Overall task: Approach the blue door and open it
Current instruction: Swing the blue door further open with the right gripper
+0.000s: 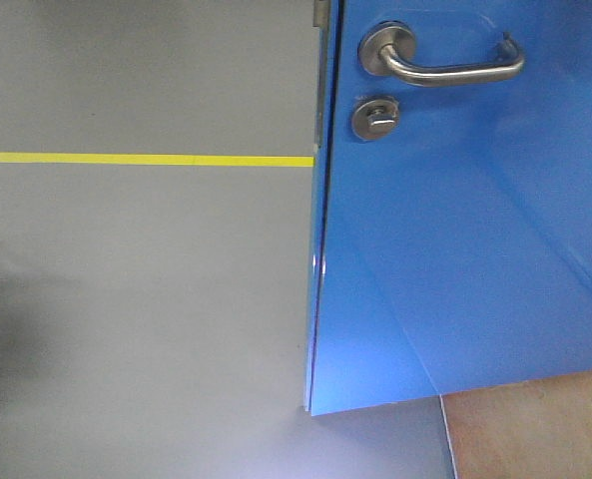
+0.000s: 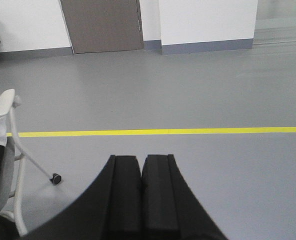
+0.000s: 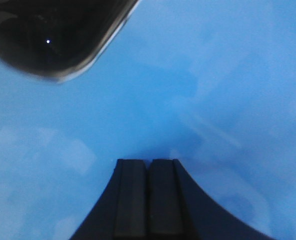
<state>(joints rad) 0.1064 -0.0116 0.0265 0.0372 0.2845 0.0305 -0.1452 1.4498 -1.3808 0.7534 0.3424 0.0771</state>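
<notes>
Pressed-together fingers of the right gripper (image 3: 148,167) face the blue door (image 3: 197,100) closely. Only the front view shows its lever handle (image 1: 455,68). Left gripper (image 2: 140,162), likewise closed and empty, overlooks a yellow floor line (image 2: 152,132).

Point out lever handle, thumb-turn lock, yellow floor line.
lever handle (image 1: 455,70), front view, middle of the grip bar
thumb-turn lock (image 1: 376,118), front view, round face
yellow floor line (image 1: 146,159), front view, mid-stripe
</notes>
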